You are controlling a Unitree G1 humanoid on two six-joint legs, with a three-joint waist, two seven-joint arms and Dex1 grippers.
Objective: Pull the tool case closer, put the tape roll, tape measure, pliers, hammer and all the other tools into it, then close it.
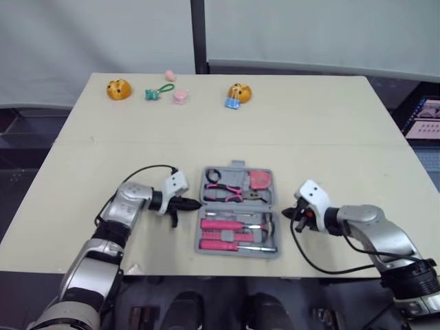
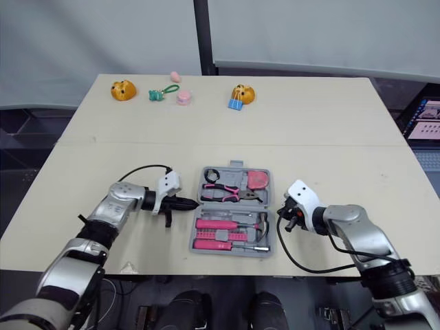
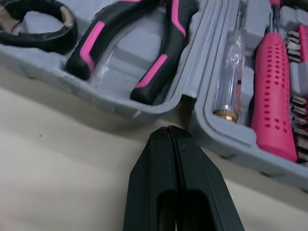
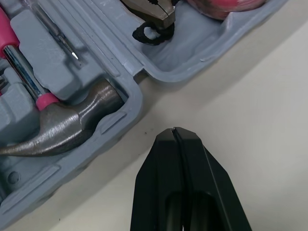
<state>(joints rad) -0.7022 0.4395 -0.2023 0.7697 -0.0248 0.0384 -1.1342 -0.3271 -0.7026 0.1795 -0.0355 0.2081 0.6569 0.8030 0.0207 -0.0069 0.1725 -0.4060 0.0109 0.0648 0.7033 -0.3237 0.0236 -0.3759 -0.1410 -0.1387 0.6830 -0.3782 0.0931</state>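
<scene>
Tool case (image 4: 159,72) open, pliers (image 1: 229,193), hammer (image 4: 62,122), tape measure (image 1: 259,180), tape roll (image 3: 48,43) seated; my left gripper (image 3: 168,130) and right gripper (image 4: 173,130) flank it, fingers pinched together, empty; closing apparently remains.

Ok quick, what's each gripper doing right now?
Left gripper: shut, holding nothing, beside the tool case.
Right gripper: shut, holding nothing.

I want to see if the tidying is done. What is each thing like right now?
Grey plastic tool case: open, lying flat.
Pink-and-black pliers: in the case.
Steel-headed hammer, pink handle: in its slot.
Black tape roll: in the case.
Round pink tape measure: in the case.
Left gripper: shut, empty, beside the case.
Right gripper: shut, empty, beside the case.
</scene>
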